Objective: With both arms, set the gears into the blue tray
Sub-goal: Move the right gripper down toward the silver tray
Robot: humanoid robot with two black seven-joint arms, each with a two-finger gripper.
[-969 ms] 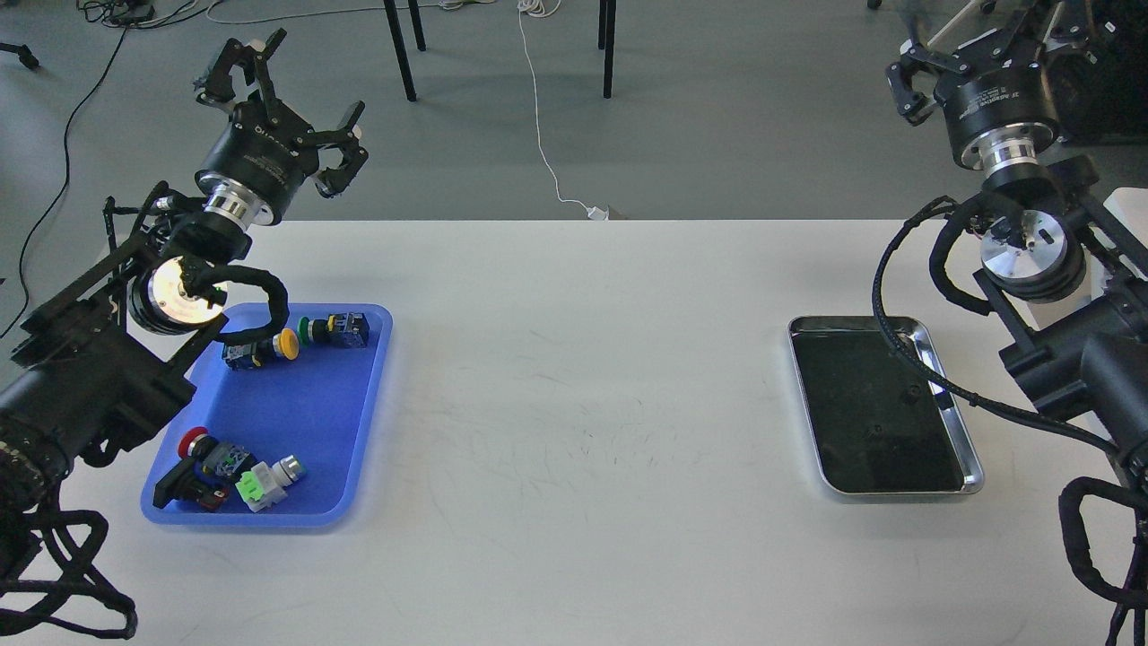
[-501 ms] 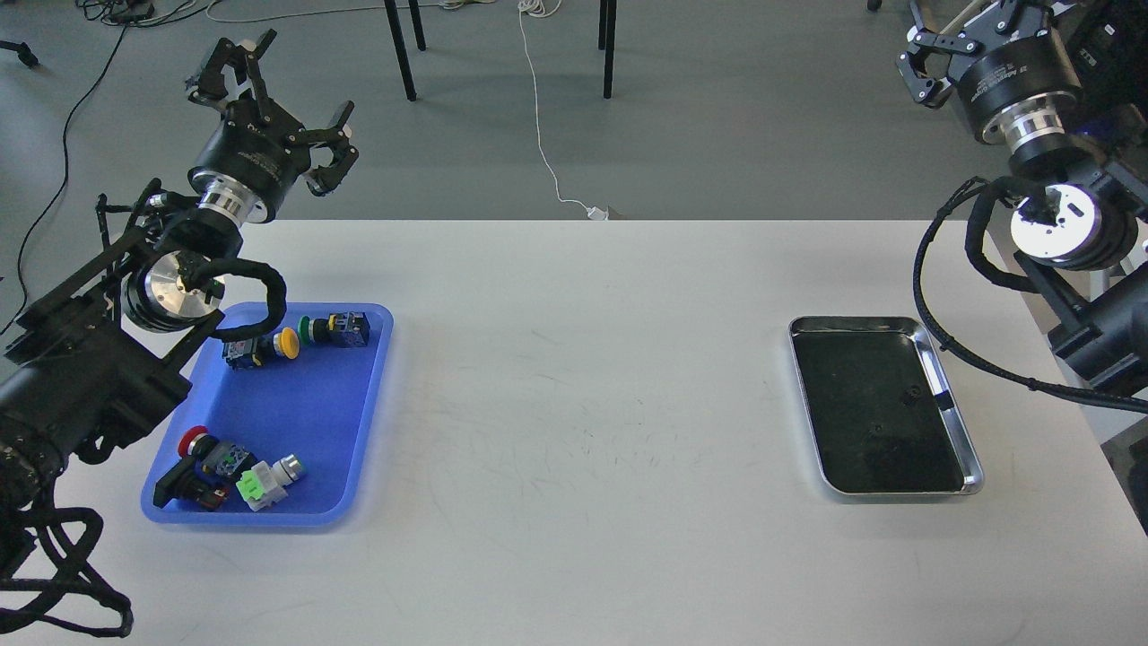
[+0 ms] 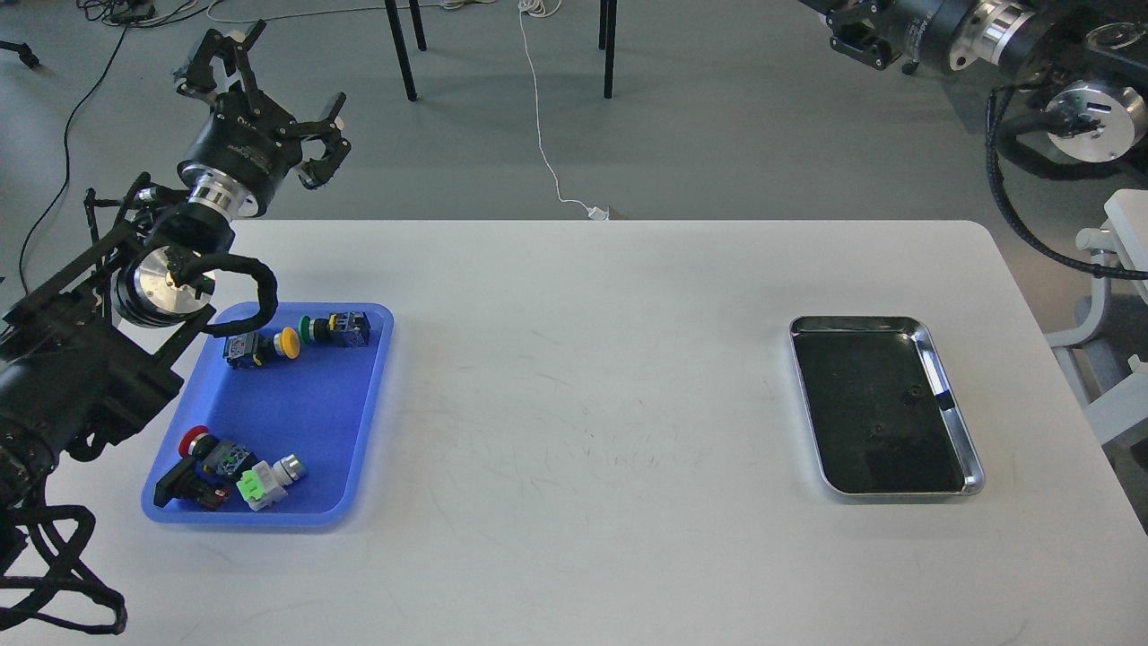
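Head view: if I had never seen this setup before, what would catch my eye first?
Probably the blue tray at the table's left, holding coloured push-button switches, with the black left arm and its open left gripper raised beyond it. On the right lies a shiny steel tray with a dark bottom, where two tiny black gears barely show. The right gripper sits at the top right corner, partly cut off.
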